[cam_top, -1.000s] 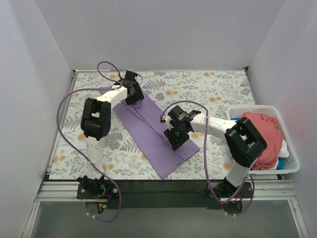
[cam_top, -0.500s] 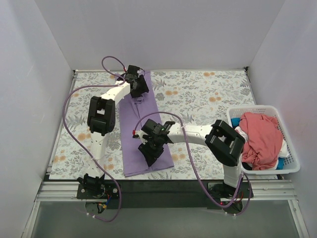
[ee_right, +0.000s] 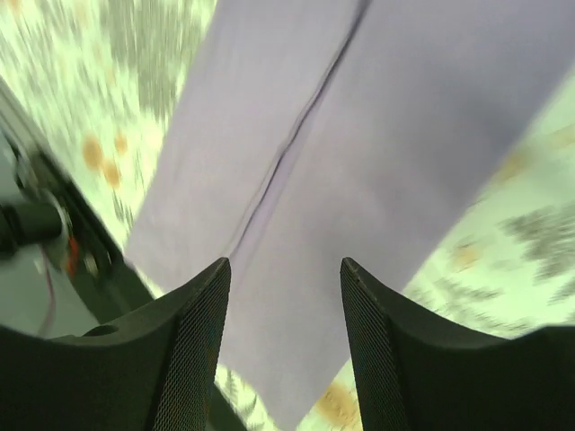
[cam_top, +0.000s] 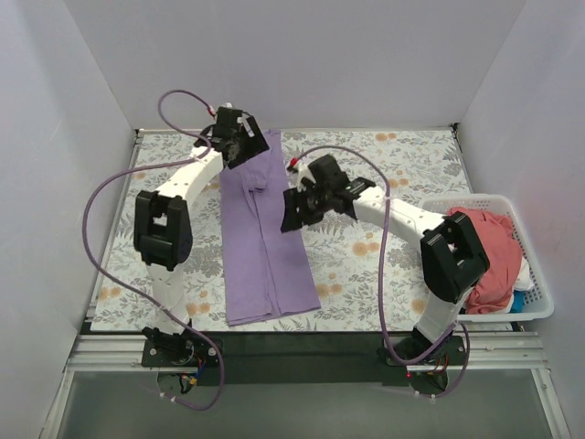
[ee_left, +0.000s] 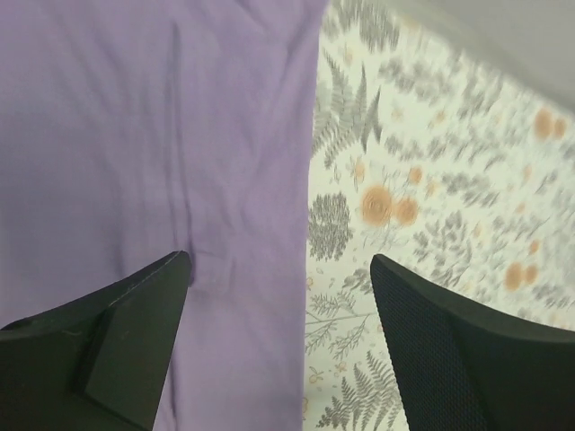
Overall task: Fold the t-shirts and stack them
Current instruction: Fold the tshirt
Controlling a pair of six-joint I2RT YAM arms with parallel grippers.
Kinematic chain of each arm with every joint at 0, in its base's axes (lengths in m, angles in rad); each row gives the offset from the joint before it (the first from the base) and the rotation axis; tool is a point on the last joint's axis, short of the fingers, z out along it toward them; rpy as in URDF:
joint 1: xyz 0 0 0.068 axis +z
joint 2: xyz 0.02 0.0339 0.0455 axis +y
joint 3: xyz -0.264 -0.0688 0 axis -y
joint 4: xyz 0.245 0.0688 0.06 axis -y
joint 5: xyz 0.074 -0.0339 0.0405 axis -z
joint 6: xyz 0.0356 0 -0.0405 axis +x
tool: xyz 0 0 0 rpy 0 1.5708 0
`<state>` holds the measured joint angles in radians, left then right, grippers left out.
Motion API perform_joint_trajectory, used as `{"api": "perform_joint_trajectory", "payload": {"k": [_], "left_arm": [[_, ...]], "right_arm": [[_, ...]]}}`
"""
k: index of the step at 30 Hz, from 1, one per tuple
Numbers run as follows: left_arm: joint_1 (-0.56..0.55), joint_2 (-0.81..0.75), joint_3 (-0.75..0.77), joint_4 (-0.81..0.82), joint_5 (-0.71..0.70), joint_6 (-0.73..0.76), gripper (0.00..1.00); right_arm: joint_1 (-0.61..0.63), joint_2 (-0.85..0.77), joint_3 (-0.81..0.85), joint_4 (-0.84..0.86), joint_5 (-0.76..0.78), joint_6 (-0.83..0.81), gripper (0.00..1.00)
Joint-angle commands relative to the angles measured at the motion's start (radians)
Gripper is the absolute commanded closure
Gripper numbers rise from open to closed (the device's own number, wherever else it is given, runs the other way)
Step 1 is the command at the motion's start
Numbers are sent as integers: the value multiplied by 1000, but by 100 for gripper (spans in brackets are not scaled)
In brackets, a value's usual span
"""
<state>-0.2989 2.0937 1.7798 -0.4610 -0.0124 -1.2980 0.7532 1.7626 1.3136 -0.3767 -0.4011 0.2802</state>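
Note:
A lavender t-shirt [cam_top: 262,240], folded into a long narrow strip, lies flat on the flowered table [cam_top: 384,174], running from the far edge toward the near edge. My left gripper [cam_top: 239,144] hovers over its far end, open and holding nothing. In the left wrist view the left gripper [ee_left: 280,265] straddles the lavender t-shirt's [ee_left: 135,135] right edge. My right gripper [cam_top: 292,216] hangs open beside the strip's right edge at mid-length. The right wrist view has the right gripper [ee_right: 283,265] above the lavender t-shirt [ee_right: 377,153], apart from it. A coral-pink t-shirt [cam_top: 484,251] is heaped in the basket.
The white slatted basket [cam_top: 541,306] stands at the table's right edge, with bits of white and blue cloth [cam_top: 521,291] under the coral heap. White walls close the table in on three sides. Purple cables loop from both arms.
Both grippers have opened and let go of the lavender shirt, which now lies straight. The right gripper has moved from the strip's near end up to its middle right edge.

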Motion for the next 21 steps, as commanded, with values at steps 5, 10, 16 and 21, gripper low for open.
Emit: {"api": "perform_joint_trajectory", "payload": {"k": [5,10,16,21], "left_arm": [[80,-329,-270,-42,-152,-10,22],[63,-498,-598,-42,3,-40,28],[26,-636,-856,-64,109,-47,30],[18,-658,-936,-102,131,-50,33]], "right_arm": [[-182,165,203,336,-108,238,43],[-213,368,331,508,-116,381,44],[-218,549,469,610,-108,497,44],[-218,624,527,645,-82,576,44]]}}
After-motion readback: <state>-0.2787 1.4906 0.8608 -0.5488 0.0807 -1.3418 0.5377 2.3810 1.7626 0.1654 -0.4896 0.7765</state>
